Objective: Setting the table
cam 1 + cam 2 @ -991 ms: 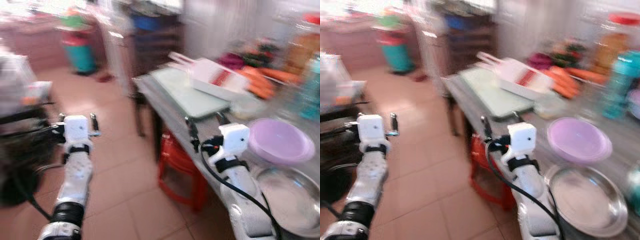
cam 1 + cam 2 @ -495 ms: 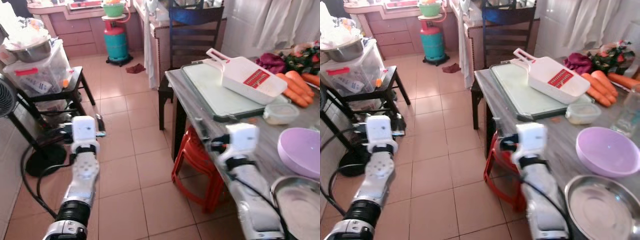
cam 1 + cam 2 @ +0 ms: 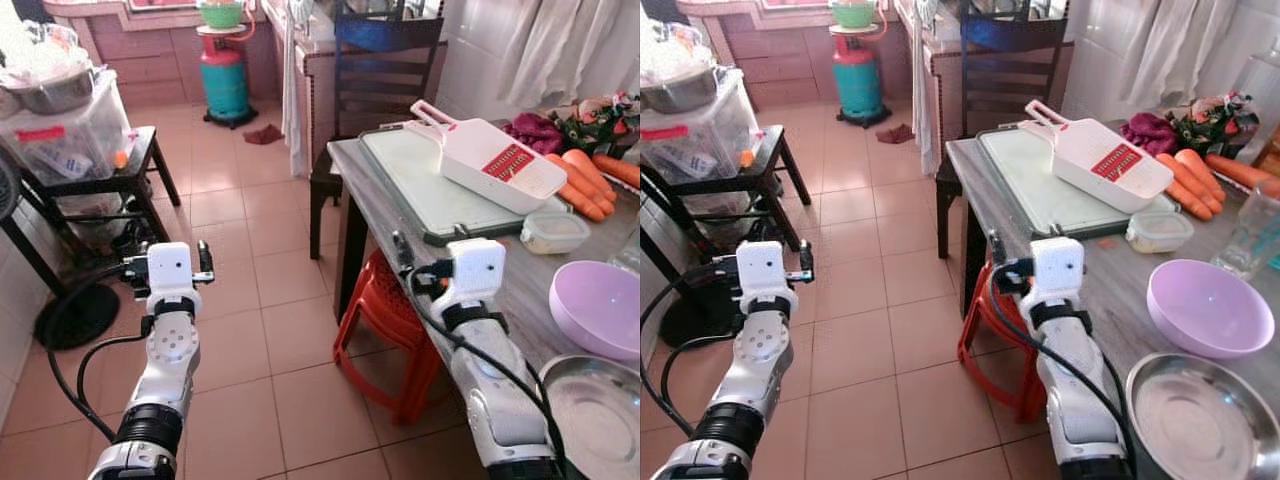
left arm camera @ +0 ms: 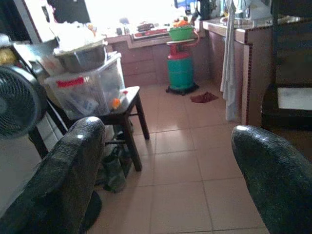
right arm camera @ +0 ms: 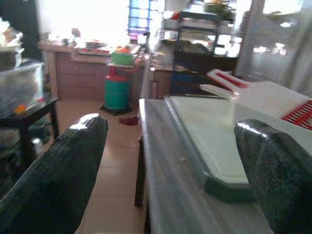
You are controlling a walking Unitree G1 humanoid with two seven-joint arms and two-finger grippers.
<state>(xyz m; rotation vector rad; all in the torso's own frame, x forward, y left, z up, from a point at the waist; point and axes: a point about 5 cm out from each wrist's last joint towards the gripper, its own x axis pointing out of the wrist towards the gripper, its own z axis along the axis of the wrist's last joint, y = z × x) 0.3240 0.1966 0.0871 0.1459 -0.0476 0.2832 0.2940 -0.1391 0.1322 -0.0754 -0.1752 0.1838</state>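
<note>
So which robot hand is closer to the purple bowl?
Right. The right gripper is at the table's edge, a little way from the purple bowl. The left gripper hangs over the floor, far away.

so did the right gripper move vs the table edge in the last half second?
Cannot tell. The right gripper sat by the table edge, short of the cutting board's near corner, both then and now; the camera shifted.

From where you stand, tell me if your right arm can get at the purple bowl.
Probably yes. The right gripper hangs open at the table's near edge, and the purple bowl sits on the table just to its right, with bare tabletop between them. Nothing stands in the way, though the arm would have to swing right.
</note>
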